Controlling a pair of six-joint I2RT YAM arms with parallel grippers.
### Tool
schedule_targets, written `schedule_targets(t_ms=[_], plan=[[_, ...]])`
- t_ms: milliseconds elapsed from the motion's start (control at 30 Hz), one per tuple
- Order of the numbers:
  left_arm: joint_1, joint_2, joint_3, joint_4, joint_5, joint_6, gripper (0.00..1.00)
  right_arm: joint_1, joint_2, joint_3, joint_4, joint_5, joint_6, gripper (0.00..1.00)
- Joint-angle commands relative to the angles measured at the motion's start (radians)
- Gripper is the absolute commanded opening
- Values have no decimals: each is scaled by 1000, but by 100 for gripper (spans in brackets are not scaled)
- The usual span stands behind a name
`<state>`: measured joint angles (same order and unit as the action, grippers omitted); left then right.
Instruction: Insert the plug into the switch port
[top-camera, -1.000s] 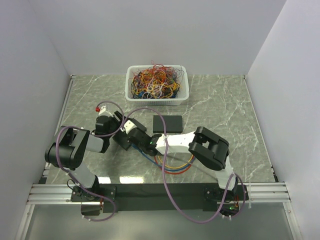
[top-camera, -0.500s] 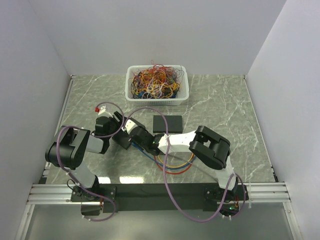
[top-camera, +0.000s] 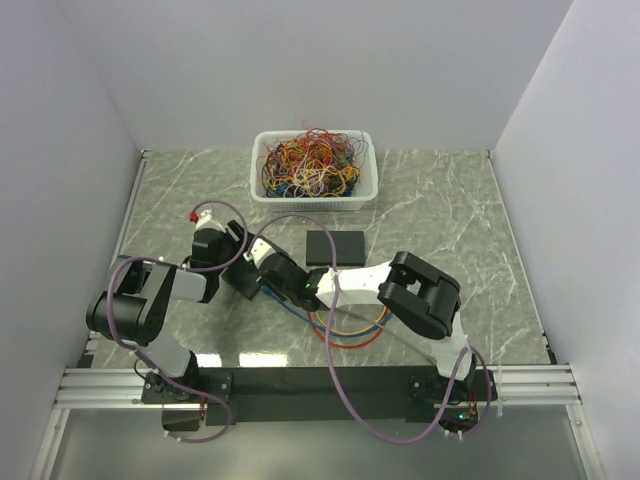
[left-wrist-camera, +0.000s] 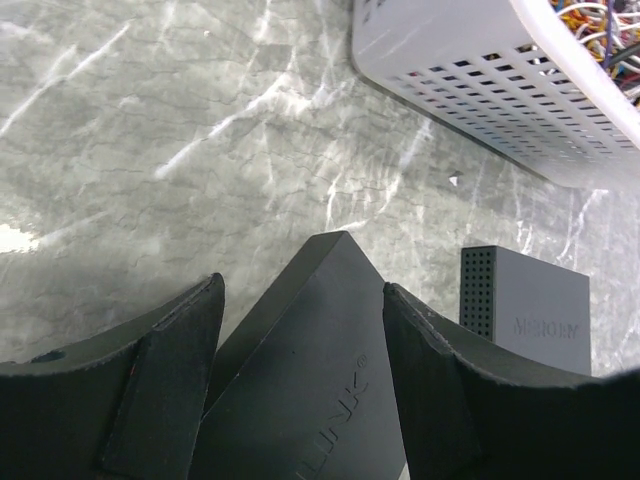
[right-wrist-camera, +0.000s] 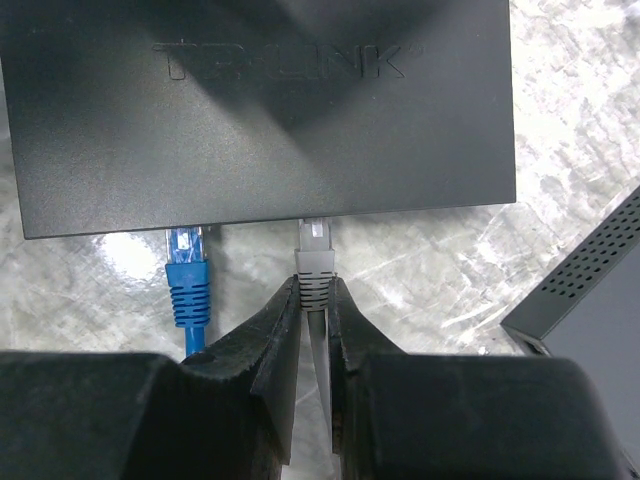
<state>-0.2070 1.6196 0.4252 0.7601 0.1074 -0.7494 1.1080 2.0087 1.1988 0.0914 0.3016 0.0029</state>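
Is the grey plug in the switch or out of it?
In at the tip: grey plug, pinched by the right gripper, meets the switch edge. Fully seated, cannot tell.

switch (right-wrist-camera: 260, 100): matt black plastic, embossed logo. grey plug (right-wrist-camera: 314, 262): ribbed matt boot, clear glossy tip; blue plug (right-wrist-camera: 187, 275) at its 9 o'clock likewise. table (left-wrist-camera: 150, 120): glossy marble-look. basket (left-wrist-camera: 480, 90): perforated white plastic.
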Motion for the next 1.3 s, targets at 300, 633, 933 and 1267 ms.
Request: schedule_targets(t_ms=[300,633,933,1267], plan=[[-101,-119,-37,-439,103,-133,78,59,-62,38,398,-176,81,0],[-95,-349,52,-708,-104,-117,90,58,-218,-70,401,-145,78,56],[-22,-443,121,-869,-176,-68,91,58,-361,-169,338,-47,109,61],[11,-582,153,-868,-166,-30,89,-72,-568,-329,116,59,359,58]])
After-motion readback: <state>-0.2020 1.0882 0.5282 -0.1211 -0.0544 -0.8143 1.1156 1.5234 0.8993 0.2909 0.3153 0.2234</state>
